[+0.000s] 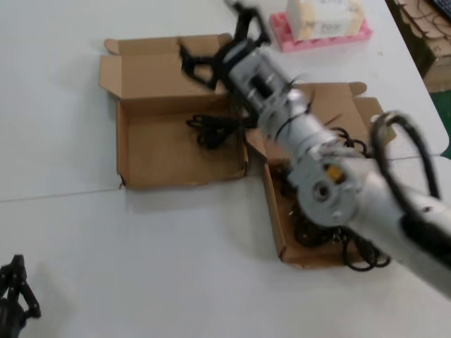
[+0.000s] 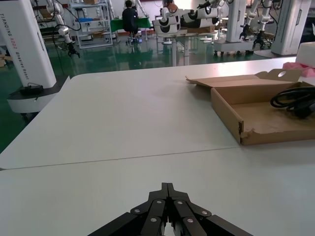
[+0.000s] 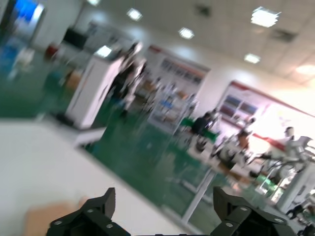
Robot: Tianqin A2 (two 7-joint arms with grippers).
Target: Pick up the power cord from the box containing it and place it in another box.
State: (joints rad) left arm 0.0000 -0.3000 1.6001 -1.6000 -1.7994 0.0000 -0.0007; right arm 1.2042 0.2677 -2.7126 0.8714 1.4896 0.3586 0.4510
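The left gripper [image 1: 15, 292] sits parked at the lower left corner of the head view, well apart from both boxes; in the left wrist view its fingers [image 2: 167, 209] meet at the tips and hold nothing. At centre right of the head view lies a brown box [image 1: 276, 232] holding a large tangle of black cords [image 1: 317, 229], mostly hidden under the right arm [image 1: 338, 183]. That arm runs diagonally from the lower right corner toward the upper centre. Beyond it, at left centre, lies the second box [image 1: 176, 158], lid flap folded back toward the top of the frame. The power cord [image 1: 211, 130] lies inside as a small black bundle against the right-hand side of the floor, close to the far wall; its long axis cannot be told. The right gripper [image 1: 218, 53] sits at upper centre, over the lid flap just past the cord. Its fingers [image 3: 93, 209] are spread wide in the right wrist view, with nothing between them, and that camera looks out at the room, not down at the box. The decisive relation: the cord lies just below the right gripper, toward the frame's lower edge. The right arm is by far the nearer.
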